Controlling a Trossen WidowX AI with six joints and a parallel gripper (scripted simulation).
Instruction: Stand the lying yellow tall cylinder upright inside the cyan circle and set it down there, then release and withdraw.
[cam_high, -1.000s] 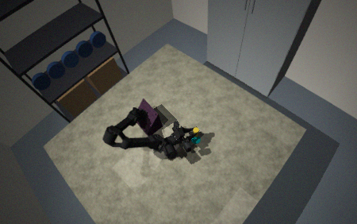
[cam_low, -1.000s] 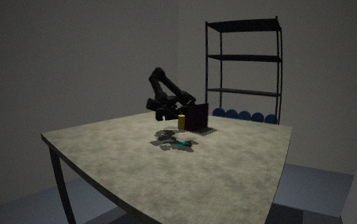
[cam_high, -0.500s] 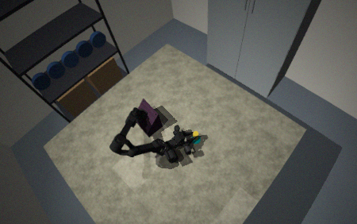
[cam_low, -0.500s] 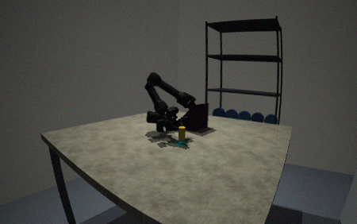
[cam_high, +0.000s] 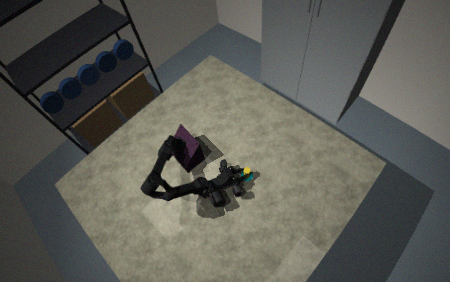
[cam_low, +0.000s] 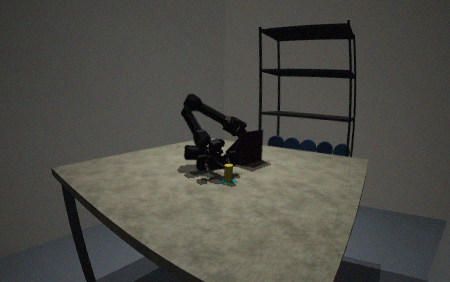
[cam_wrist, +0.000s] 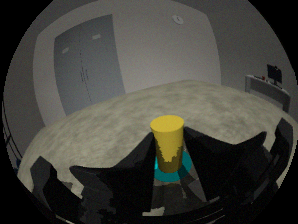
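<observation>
— What do we see of the plain yellow tall cylinder (cam_wrist: 166, 143)?
— We see it upright, its base on the flat cyan circle (cam_wrist: 172, 171) marked on the table, held between dark fingers.

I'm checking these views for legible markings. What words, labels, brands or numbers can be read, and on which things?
None can be read in any view.
The yellow cylinder, held upright between the fingers over the cyan circle, is plain.
The purple box, cabinet and shelf show no text.
</observation>
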